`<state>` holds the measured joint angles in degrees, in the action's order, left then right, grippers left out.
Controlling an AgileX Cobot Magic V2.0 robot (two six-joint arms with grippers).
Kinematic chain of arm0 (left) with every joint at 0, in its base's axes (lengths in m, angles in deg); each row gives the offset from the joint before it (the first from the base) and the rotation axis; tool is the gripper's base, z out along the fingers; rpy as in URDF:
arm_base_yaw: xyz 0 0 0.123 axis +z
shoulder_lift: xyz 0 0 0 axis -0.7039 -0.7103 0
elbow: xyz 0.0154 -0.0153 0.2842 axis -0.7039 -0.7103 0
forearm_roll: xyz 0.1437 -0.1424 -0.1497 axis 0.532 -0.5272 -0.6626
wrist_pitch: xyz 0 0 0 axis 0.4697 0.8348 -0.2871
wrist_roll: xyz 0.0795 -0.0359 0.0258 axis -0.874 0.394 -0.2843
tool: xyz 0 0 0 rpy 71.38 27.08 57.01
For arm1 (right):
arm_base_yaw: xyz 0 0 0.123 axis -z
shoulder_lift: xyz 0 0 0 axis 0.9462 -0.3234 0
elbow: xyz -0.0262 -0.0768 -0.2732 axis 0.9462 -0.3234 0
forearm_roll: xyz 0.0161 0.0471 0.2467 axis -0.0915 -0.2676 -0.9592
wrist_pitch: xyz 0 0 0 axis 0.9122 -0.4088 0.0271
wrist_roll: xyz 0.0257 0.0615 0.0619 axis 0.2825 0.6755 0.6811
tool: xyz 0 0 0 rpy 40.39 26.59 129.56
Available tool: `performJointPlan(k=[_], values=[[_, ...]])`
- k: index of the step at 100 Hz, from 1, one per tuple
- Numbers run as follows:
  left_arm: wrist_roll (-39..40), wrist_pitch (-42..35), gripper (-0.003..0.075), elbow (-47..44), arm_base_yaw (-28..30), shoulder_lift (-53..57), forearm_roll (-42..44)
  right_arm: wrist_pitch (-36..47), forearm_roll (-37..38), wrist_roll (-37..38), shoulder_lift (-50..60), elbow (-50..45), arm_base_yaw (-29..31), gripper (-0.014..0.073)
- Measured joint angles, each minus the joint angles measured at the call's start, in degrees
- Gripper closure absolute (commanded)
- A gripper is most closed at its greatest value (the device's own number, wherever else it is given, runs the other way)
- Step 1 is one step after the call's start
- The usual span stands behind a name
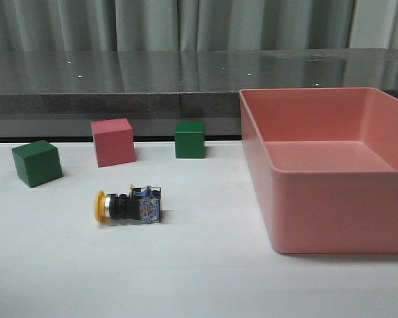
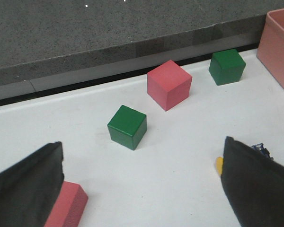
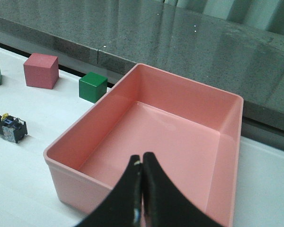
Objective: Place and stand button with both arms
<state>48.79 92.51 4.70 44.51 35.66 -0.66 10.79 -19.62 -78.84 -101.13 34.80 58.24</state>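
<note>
The white table [image 1: 205,278] carries everything, and the largest thing on it is the pink bin [image 3: 146,137], which lies directly below and ahead of the right tool [image 3: 142,189]; that tool has its two black fingers pressed together on nothing, apparently parked above the bin. The left tool [image 2: 142,184] has its fingers spread wide apart and empty, a stance that looks readied for a reach. Beyond it, between the fingers, sit a green cube [image 2: 128,126], then a pink cube [image 2: 169,84] and a second green cube [image 2: 226,66] farther off toward the dark ledge; another pink block [image 2: 68,205] peeks out beside one finger. These seem to be bystanders. Smallest is the button [image 1: 129,205], lying on its side on the table, just beside and partly hidden behind the other finger of the left tool, and well apart from the right tool, off beyond the bin's wall. Its long axis runs flat along the table, roughly parallel to the front edge, yellow cap away from the bin and clear-blue base toward it. Standing it will probably mean tipping that axis upright.
</note>
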Motion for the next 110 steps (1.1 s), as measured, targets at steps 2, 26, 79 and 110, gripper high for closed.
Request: performJointPlan(k=[2, 26, 79, 110], values=[[0.0, 0.0, 0.0069, 0.1, 0.0, -0.4, -0.9, -0.1, 0.0, 0.0, 0.0, 0.0, 0.0, 0.0706], [-14.4, -2.9, 0.0114, 0.3, -0.9, -7.5, -16.1, -0.7, 0.0, 0.0, 0.0, 0.0, 0.0, 0.0706], [-88.7, 15.1, 0.0114, 1.7, -2.5, -40.6, -59.2, -1.0, 0.0, 0.0, 0.0, 0.0, 0.0, 0.0706], [-94.9, 27.3, 0.0114, 10.0, -2.5, -56.1, -59.3, -1.0, 0.0, 0.0, 0.0, 0.0, 0.0, 0.0706]])
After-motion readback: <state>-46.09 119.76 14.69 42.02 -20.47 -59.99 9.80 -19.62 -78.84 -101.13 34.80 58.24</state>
